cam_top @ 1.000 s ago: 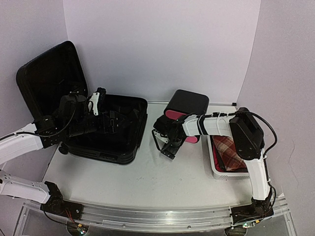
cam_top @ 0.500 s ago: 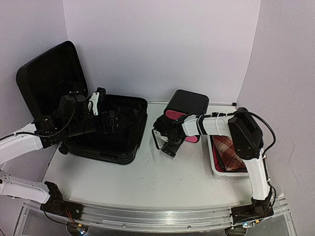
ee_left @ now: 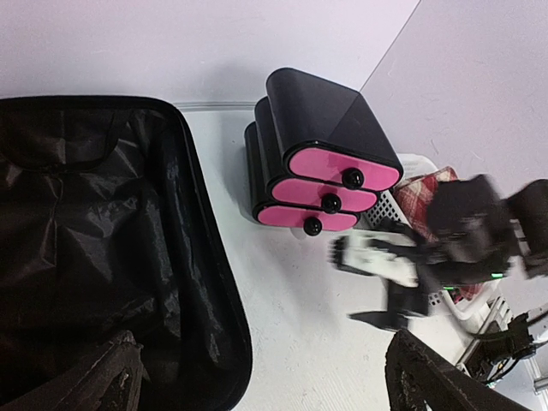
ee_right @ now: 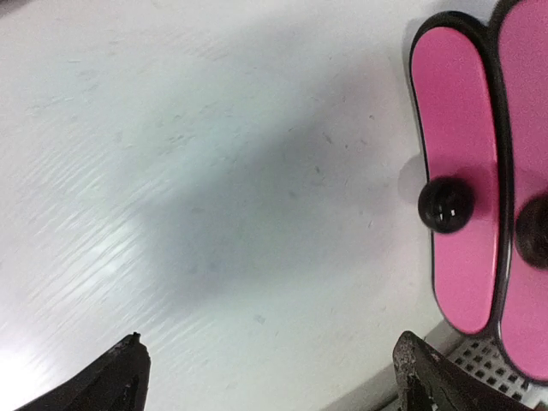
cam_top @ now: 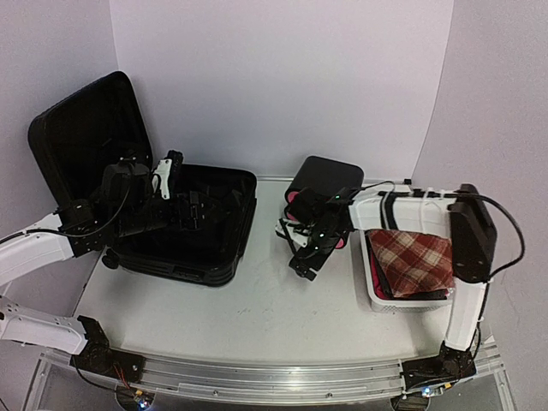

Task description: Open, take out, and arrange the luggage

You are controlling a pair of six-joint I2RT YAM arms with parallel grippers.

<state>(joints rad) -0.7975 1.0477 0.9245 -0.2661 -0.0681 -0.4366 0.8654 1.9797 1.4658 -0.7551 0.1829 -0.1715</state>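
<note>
The luggage [cam_top: 193,248] is lying open on the table [cam_top: 257,317], directly beneath the left gripper [ee_left: 262,338]. Its lid [cam_top: 81,137] is standing up behind those jaws, close to the left wall. The left arm is reaching in from the near left edge, its forearm crossing the shell's near rim and its wrist holding the gripper above the black lining [ee_left: 77,231]. Those jaws are spread wide and gripping nothing, one finger over the lining and the other out past the shell's right rim. Ahead of them, well apart, the black drawer box [ee_left: 317,128] is showing three pink fronts.

The right arm is rising from its base at the near right, folding at the elbow above the white mesh basket [cam_top: 377,295] and stretching leftward, wrist tipped down toward the table. The right gripper [ee_right: 267,338] is hanging with its jaws parted wide, only bare tabletop between them. A pink drawer front [ee_right: 454,128] with a black knob [ee_right: 445,204] is sitting just beyond its right finger, and the plaid cloth [cam_top: 415,257] is resting in the basket behind that wrist
</note>
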